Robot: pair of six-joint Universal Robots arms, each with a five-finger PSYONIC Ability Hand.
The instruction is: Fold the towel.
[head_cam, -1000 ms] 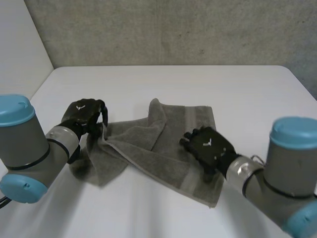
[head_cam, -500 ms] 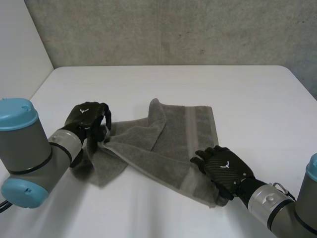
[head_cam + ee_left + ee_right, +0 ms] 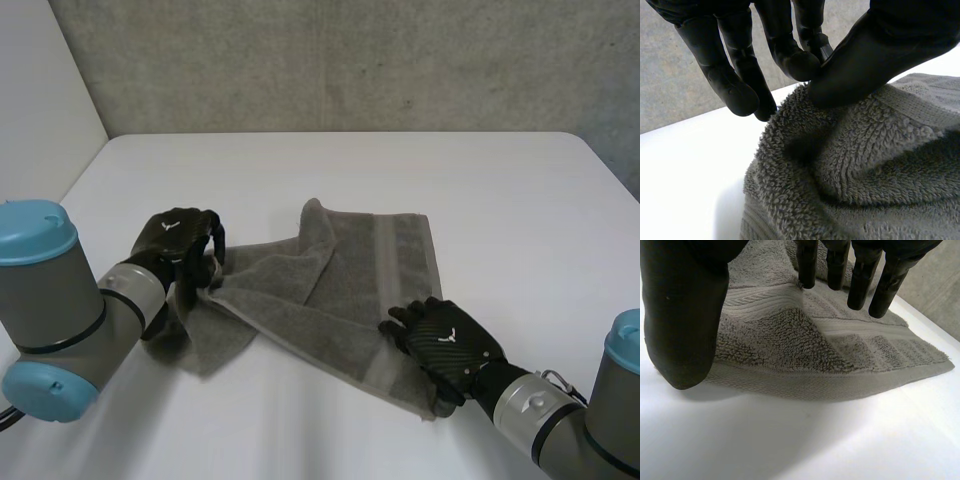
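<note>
A grey towel (image 3: 330, 300) lies rumpled on the white table (image 3: 420, 170), its left part lifted and drawn over itself. My left hand (image 3: 175, 240) is at the towel's left edge, shut on a raised fold. In the left wrist view the thumb (image 3: 875, 55) and fingertips pinch the fluffy towel (image 3: 860, 170) between them. My right hand (image 3: 447, 343) hovers open over the towel's near right corner. In the right wrist view its thumb (image 3: 680, 310) and straight fingers (image 3: 860, 280) are spread above the striped border of the towel (image 3: 805, 345), with nothing held.
A concrete wall (image 3: 350, 60) stands behind the table's far edge. A white panel (image 3: 40, 90) closes the left side. Bare tabletop lies beyond the towel and to its right.
My right hand has drawn back from the towel's middle to its near right corner. The left hand has kept its pinch and shifted only slightly.
</note>
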